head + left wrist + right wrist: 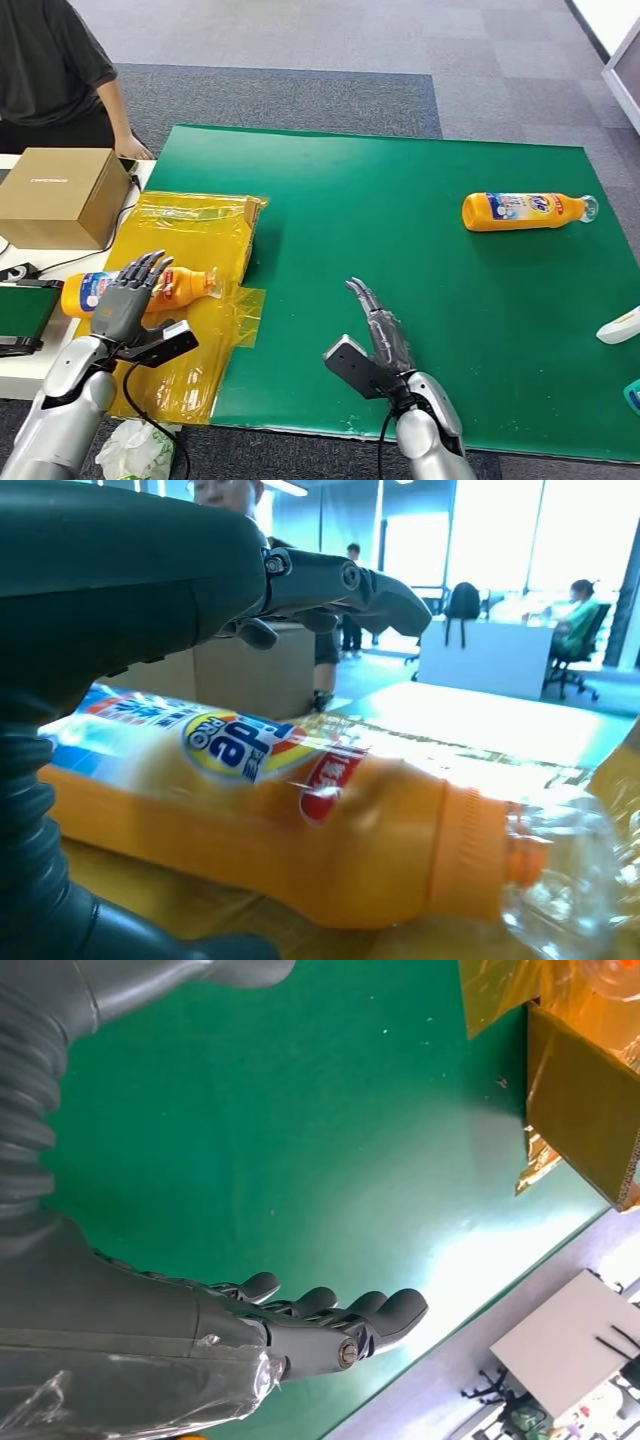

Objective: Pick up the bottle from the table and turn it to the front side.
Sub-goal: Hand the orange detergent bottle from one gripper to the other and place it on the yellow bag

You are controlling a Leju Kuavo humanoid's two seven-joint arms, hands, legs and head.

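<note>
Reaching over an orange detergent bottle (140, 289) lying at lower left, the left robot hand (124, 300) hovers released, likely needing to close around it before lifting.

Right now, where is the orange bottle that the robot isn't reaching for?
In the head view that orange bottle lies on its side at the far right of the green mat, cap pointing right, well beyond the right hand.
</note>
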